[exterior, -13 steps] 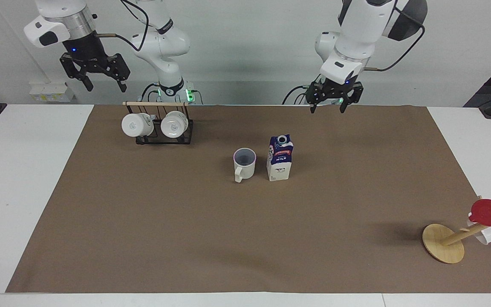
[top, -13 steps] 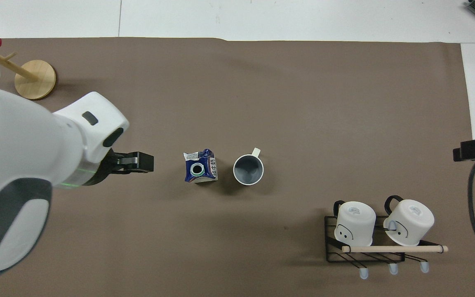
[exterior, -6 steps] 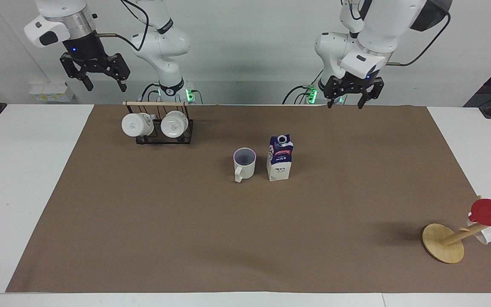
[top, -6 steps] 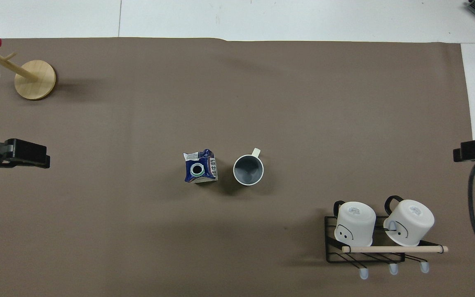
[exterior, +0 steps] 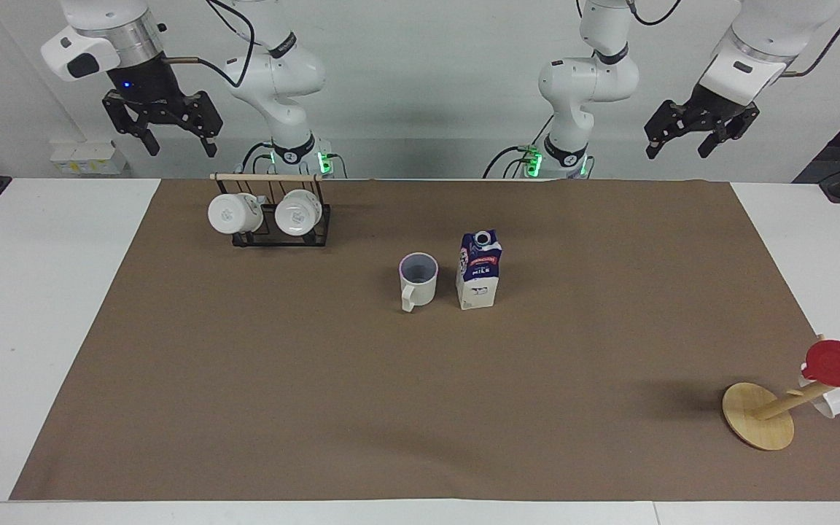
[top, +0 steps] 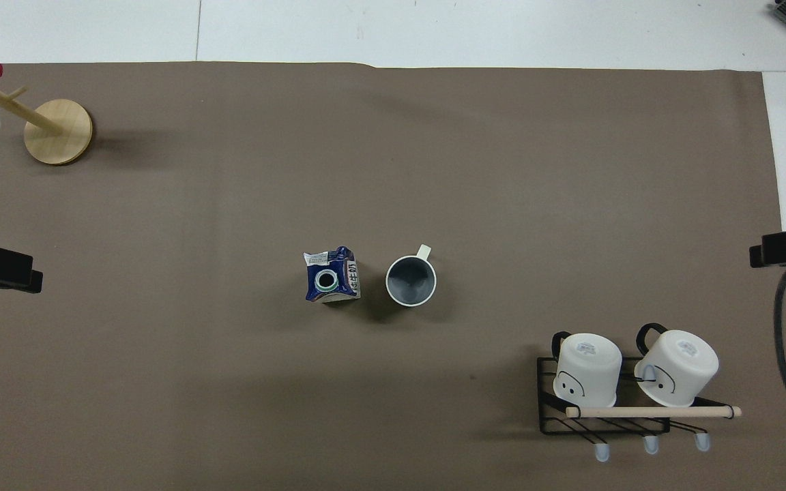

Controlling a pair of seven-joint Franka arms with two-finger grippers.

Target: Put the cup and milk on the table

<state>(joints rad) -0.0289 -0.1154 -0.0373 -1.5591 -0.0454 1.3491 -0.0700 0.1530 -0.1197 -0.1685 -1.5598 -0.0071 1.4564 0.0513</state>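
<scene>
Cream-white cup (exterior: pixel 418 279) and milk (exterior: pixel 479 270) already stand mid-desk (exterior: pixel 41 306), milk at the cup's three o'clock facing you, so with left gripper (exterior: pixel 699 128) and right gripper (exterior: pixel 162 121) raised, open, empty, your only risk is a returning arm toppling them.

Cup (exterior: pixel 418 280) just beside milk (exterior: pixel 479 270) — both apparently upright — on table (exterior: pixel 41 306).

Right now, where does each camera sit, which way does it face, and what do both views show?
Facing view: high across the table, looking at both robots; both arms show, left tool and right tool raised and open.
Overhead view: high above the robots' end, looking steeply down; only tool tips show at the edges.
Shared: cup beside milk, mug rack, half a turn apart.
</scene>
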